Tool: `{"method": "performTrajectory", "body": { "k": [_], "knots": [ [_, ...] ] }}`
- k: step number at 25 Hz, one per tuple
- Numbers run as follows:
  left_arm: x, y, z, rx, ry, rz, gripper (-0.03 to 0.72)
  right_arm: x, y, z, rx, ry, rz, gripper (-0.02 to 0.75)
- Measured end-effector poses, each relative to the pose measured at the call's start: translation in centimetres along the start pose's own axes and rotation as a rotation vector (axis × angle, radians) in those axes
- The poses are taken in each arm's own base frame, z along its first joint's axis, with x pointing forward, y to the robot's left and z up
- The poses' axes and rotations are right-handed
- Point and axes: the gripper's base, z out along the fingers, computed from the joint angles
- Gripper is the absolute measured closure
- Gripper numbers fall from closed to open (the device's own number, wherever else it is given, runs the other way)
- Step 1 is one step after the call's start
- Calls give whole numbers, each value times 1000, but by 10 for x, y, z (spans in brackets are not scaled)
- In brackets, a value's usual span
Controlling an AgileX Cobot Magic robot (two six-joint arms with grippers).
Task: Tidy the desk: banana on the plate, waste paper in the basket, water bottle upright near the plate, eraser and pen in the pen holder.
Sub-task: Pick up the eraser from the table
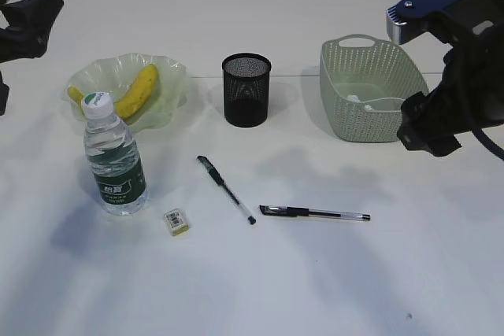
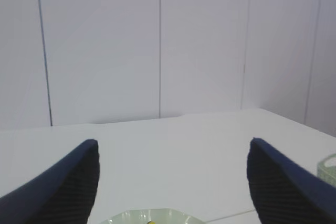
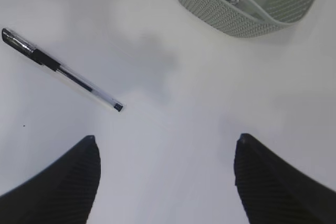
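The banana (image 1: 138,90) lies on the plate (image 1: 171,76). The water bottle (image 1: 115,159) stands upright in front of the plate. The eraser (image 1: 176,221) and two pens (image 1: 226,189) (image 1: 315,212) lie on the desk (image 1: 315,289). The pen holder (image 1: 246,90) stands at the middle. The waste paper (image 1: 358,100) lies in the basket (image 1: 366,88). My left gripper (image 2: 173,182) is open and empty, raised at the far left (image 1: 24,21) in front of the plate (image 2: 152,216). My right gripper (image 3: 165,177) is open and empty, above the desk near the basket (image 3: 252,9) and one pen (image 3: 63,69).
The right arm (image 1: 441,21) hangs over the desk's right side beside the basket. White wall panels stand behind the desk's far edge. Bare desk lies in front of the pens and eraser.
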Motion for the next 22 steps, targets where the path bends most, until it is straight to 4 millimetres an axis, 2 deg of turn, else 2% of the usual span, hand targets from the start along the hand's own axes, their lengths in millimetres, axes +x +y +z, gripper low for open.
{"method": "performTrajectory", "body": {
  "k": [8, 13, 22],
  "knots": [
    [-6, 4, -1, -46, -24, -18, 77, 4, 0, 0, 2, 41, 1, 148],
    [-29, 0, -8, -61, 3, 5, 83, 4, 0, 0, 2, 41, 1, 148],
    [-61, -2, -33, -177, 214, 11, 103, 4, 0, 0, 2, 43, 1, 148]
  ]
}}
